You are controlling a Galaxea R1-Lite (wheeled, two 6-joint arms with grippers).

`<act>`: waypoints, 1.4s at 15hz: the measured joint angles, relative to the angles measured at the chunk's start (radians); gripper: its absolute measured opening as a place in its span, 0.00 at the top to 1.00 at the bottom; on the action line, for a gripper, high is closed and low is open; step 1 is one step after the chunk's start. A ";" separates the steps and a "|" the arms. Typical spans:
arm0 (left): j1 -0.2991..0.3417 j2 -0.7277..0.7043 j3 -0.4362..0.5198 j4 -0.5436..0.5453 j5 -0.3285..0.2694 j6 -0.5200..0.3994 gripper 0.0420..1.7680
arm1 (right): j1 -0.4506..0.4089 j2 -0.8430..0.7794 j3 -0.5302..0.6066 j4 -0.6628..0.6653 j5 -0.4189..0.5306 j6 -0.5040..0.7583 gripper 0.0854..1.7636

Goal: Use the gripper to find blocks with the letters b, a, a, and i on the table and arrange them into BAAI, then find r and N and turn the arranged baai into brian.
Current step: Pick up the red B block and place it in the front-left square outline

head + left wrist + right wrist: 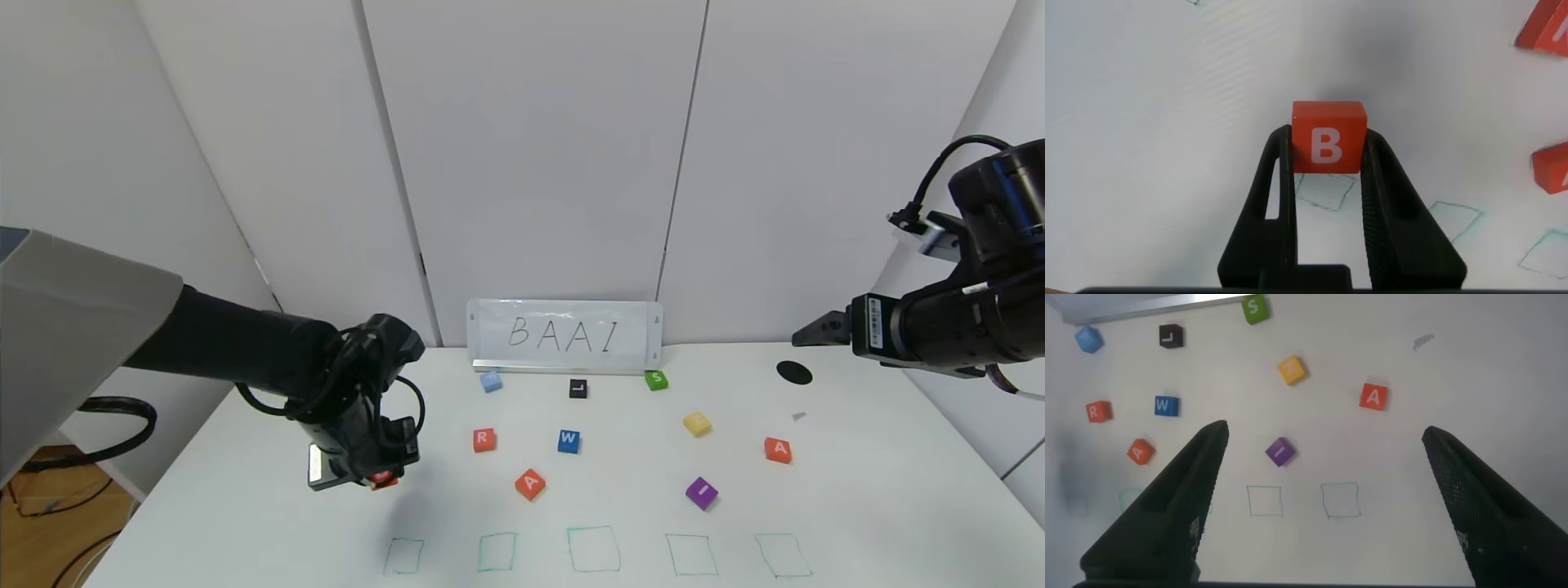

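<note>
Left wrist view: left pincer (1327,163) clamped on the orange-red B block (1328,136), white letter facing the camera, block held clear above the white desk (1167,122). Head view: the same pincer (371,474) hangs over the desk's left side, above and left of the row of five green drawn squares (593,549) along the near edge. Right pincer (1323,498) stands wide apart with nothing between its fingers, raised at the far right, by the black hole (793,372). On the desk: R block (484,439) left of centre, blue W block (569,441) beside it, one A block (530,483) nearer, second A block (778,450) to the right, purple I block (701,492) between the two A's. A card reading BAAI (565,336) stands at the back.
</note>
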 joint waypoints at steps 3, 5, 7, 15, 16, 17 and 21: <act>-0.023 -0.050 0.177 -0.147 0.031 0.092 0.73 | 0.000 0.000 0.000 0.000 0.000 0.000 0.03; -0.042 -0.071 0.283 -0.250 0.040 0.149 0.73 | 0.000 0.000 0.000 0.000 0.000 0.000 0.03; -0.077 -0.083 0.347 -0.292 0.045 0.165 0.73 | 0.000 0.000 0.000 0.000 0.000 0.000 0.03; -0.152 -0.071 0.434 -0.370 0.044 0.154 0.73 | -0.001 0.000 -0.001 0.000 0.000 0.001 0.03; -0.154 -0.066 0.448 -0.413 0.043 0.154 0.73 | -0.001 0.000 -0.001 0.000 0.000 0.000 0.03; -0.157 -0.060 0.464 -0.443 0.042 0.154 0.73 | -0.002 0.000 -0.001 0.000 0.000 0.000 0.03; -0.163 -0.042 0.481 -0.454 0.034 0.153 0.73 | -0.002 0.001 0.000 0.000 0.000 0.000 0.03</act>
